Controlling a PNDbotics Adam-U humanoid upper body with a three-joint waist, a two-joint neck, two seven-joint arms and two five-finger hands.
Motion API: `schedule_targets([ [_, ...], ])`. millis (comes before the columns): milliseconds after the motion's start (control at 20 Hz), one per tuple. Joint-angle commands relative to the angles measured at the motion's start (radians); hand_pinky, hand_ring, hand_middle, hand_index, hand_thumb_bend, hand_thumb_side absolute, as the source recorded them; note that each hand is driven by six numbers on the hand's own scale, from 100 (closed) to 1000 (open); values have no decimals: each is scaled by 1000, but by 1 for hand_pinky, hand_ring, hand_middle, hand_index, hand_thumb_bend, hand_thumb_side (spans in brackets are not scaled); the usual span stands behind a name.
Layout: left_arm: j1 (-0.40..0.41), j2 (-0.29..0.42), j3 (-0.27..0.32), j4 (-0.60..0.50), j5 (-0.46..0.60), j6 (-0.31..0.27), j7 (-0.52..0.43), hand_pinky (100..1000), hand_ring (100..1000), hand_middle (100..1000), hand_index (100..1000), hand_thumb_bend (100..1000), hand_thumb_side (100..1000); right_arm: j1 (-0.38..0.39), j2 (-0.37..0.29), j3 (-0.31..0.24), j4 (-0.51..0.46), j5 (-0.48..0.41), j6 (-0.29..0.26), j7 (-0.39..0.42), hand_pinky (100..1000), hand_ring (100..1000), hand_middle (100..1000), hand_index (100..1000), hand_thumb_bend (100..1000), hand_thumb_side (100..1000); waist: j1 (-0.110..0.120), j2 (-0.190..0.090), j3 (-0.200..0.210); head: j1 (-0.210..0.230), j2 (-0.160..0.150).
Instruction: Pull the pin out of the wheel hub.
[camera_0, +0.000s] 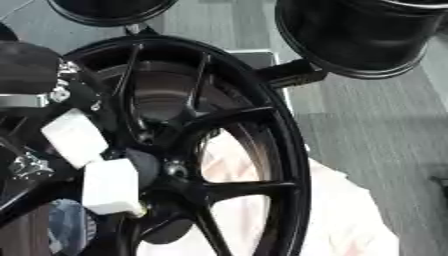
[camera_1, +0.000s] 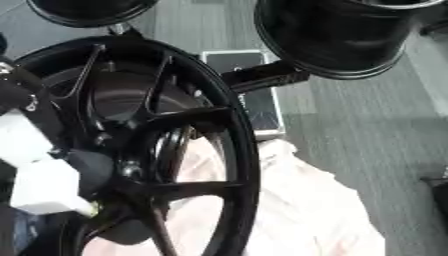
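The middle of the big black wheel (camera_0: 219, 150), the wheel hub (camera_0: 175, 169), sits low and left of centre in the left eye view. A small shiny round bit shows there, but it is too small to say whether it is the pin. Black spokes spread out from the hub to the round rim. The wheel lies flat and fills most of the left half of both views. The robot's left hand (camera_0: 92, 160) comes in from the left side and is right at the hub. It has two pale, blocky fingertips (camera_0: 109, 187). The lower one sits just beside the hub and seems to touch the wheel there, and the upper one is a little above and to the left of it. The rest of the hand is black with silver parts and lies against the spokes. I cannot tell if the hand is open or closed, or if it holds anything. The right hand does not show in either view. Under the wheel lies a pale pink cloth (camera_1: 297, 210), seen through the gaps between the spokes and off to the right. At the top are two more black wheels, a big one (camera_0: 363, 35) on the right and another (camera_0: 109, 10) at the top left. The floor (camera_0: 385, 130) is grey with stripes.
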Motion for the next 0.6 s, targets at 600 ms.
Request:
schedule_targets([
  [600,-5,31,33,-10,5,-17,29,693,553,455,620,491,100,4,-12,-4,-12,-2,-3,1,562,620,571,653,100,470,1,-26,1,-3,-12],
])
